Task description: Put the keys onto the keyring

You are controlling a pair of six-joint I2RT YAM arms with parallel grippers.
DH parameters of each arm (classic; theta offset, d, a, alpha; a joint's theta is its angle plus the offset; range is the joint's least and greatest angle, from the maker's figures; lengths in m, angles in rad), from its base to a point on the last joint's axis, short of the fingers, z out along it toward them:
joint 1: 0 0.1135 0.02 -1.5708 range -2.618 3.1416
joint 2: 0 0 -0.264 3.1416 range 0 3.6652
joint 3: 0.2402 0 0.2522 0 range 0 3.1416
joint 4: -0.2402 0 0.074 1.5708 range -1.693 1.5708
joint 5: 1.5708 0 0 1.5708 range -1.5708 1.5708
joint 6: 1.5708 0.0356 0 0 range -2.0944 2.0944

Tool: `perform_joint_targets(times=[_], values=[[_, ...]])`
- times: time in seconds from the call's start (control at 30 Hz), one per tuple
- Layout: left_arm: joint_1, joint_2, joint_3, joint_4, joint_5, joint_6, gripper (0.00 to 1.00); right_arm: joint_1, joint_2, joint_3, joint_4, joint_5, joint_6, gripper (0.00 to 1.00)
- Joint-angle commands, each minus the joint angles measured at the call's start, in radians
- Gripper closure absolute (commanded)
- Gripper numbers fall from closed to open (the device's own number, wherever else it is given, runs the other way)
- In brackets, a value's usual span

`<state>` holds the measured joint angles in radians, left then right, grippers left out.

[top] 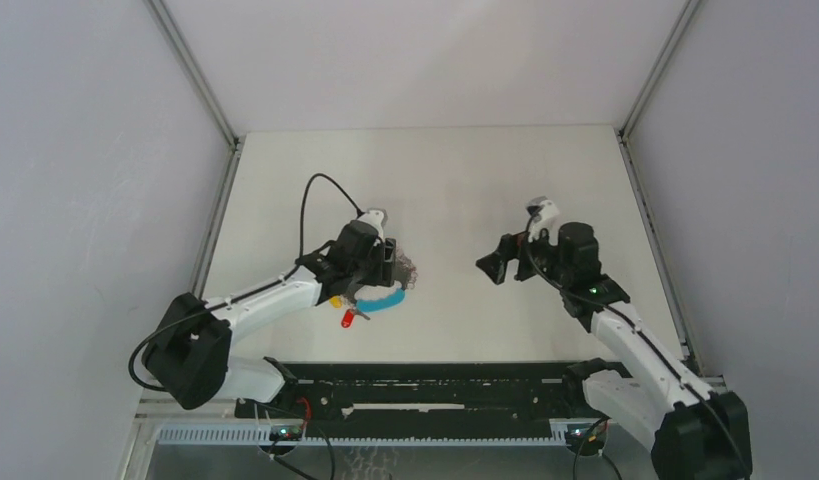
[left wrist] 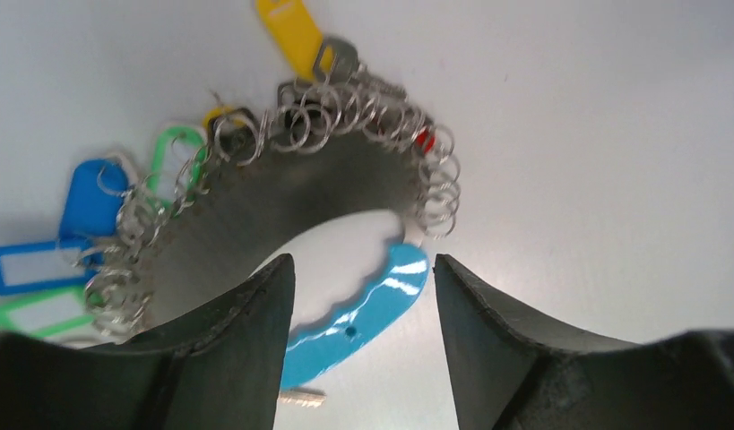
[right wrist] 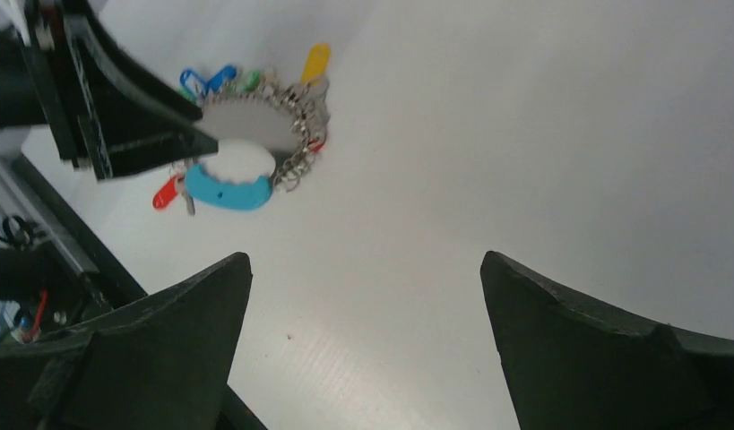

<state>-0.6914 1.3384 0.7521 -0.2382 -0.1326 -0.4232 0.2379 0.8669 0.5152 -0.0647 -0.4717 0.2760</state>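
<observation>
Left wrist view: we find the left fingers (left wrist: pixel 246 340) spread and empty over the keyring (left wrist: pixel 282 206) on the desk (left wrist: pixel 614 134). Right fingers (right wrist: pixel 578 340) wide, well apart. We advise steadying its turquoise segment before threading the seemingly loose red key (top: pixel 348 320).

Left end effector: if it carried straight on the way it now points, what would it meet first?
The left end effector would probably meet the turquoise segment of the keyring first; it lies between the open fingers in the wrist view. Depth is unclear.
</observation>
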Motion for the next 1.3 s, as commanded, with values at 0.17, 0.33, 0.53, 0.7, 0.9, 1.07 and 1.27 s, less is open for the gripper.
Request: perform_joint_targets(times=[0.17,0.33,0.53,0.7,0.9,1.07,1.27], values=[[0.063,0.112,-0.012,0.178,0.159,-0.124,0.39,0.232,0.297,0.132,0.12,0.037,-0.206,0.21],[0.094,0.114,-0.045,0.202,0.179,-0.133,0.41,0.343,0.424,0.165,0.16,0.014,-0.315,0.37],[0.153,0.155,-0.07,0.246,0.233,-0.146,0.45,0.474,0.569,0.234,0.183,0.068,-0.491,0.51],[0.173,0.192,-0.069,0.263,0.263,-0.149,0.47,0.558,0.676,0.315,0.163,0.147,-0.597,0.57],[0.182,0.224,-0.067,0.263,0.282,-0.144,0.47,0.639,0.79,0.406,0.104,0.26,-0.687,0.63],[0.185,0.247,-0.062,0.262,0.298,-0.136,0.49,0.686,0.875,0.46,0.051,0.371,-0.738,0.7],[0.186,0.248,-0.059,0.245,0.287,-0.123,0.49,0.698,0.911,0.468,0.045,0.422,-0.759,0.71]])
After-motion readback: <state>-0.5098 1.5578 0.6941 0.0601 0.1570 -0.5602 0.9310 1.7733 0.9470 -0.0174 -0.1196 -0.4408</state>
